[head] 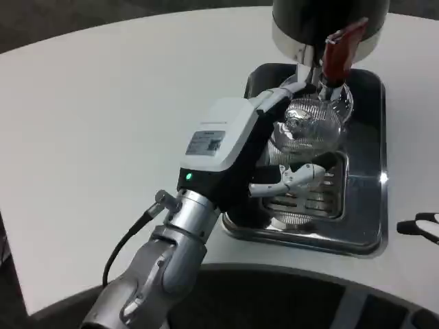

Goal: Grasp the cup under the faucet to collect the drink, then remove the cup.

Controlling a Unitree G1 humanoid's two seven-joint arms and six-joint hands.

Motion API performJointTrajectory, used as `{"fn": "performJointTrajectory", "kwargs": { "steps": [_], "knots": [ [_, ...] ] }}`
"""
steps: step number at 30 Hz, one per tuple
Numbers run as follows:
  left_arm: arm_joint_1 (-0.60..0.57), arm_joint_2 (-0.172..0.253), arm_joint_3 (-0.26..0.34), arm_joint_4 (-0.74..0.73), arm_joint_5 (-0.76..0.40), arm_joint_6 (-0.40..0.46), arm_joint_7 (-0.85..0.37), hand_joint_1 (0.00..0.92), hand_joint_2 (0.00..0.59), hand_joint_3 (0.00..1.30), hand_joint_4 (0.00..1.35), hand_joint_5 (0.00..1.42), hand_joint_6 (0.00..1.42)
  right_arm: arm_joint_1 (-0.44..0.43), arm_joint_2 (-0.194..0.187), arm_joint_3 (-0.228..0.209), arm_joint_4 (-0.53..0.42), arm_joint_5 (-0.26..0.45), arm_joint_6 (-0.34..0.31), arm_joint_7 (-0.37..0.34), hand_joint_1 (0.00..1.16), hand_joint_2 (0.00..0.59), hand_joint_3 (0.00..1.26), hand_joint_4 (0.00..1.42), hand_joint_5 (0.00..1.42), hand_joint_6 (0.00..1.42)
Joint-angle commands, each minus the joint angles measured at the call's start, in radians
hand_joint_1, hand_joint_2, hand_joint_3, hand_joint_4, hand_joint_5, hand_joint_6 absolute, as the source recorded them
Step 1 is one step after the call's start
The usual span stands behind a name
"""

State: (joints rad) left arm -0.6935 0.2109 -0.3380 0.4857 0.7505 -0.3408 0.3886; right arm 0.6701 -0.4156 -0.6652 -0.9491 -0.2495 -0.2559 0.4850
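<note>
Head view, looking down at a white counter (103,123): my left hand (274,147) is wrapped around a clear ribbed cup (310,127), fingers (298,177) curled across its front. That cup stands on the grate of a shiny metal drip tray (367,205), right beneath the red-handled faucet (337,51) of a black drink dispenser (322,20). At the far right edge my right hand (422,226) barely shows, and I cannot tell how it is set.

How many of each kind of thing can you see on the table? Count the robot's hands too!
Hands: 2, left holding the cup, right at the picture's edge
Cup: 1
Dispenser: 1
Red tap: 1
Tray: 1
Total: 6
</note>
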Motion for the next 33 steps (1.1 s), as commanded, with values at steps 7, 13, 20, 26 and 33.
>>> {"fn": "performJointTrajectory", "kwargs": {
  "steps": [7, 13, 20, 26, 33],
  "knots": [
    [-0.002, 0.018, -0.005, -0.008, -0.031, -0.041, -0.037, 0.357, 0.181, 0.23, 0.21, 0.44, 0.83, -0.004, -0.004, 0.017, 0.000, -0.007, -0.003, 0.008, 0.53, 0.431, 0.17, 0.10, 0.06, 0.06],
    [-0.004, 0.022, -0.003, -0.014, -0.046, -0.057, -0.039, 0.357, 0.181, 0.23, 0.21, 0.45, 0.84, -0.019, -0.009, 0.037, 0.003, -0.020, 0.006, 0.009, 0.53, 0.431, 0.17, 0.10, 0.06, 0.06],
    [0.001, 0.027, 0.007, -0.034, -0.046, -0.064, -0.027, 0.351, 0.174, 0.23, 0.21, 0.47, 0.87, -0.028, -0.013, 0.051, 0.003, -0.032, 0.018, 0.009, 0.53, 0.431, 0.17, 0.10, 0.06, 0.06],
    [0.016, 0.039, 0.020, -0.065, -0.052, -0.064, -0.027, 0.345, 0.169, 0.21, 0.19, 0.48, 0.88, -0.033, -0.015, 0.060, 0.003, -0.038, 0.025, 0.009, 0.53, 0.431, 0.17, 0.10, 0.06, 0.06],
    [0.050, 0.063, 0.048, -0.120, -0.073, -0.071, -0.035, 0.321, 0.158, 0.20, 0.17, 0.48, 0.85, -0.041, -0.018, 0.068, 0.001, -0.041, 0.033, 0.008, 0.53, 0.431, 0.17, 0.10, 0.07, 0.06]
  ]
}}
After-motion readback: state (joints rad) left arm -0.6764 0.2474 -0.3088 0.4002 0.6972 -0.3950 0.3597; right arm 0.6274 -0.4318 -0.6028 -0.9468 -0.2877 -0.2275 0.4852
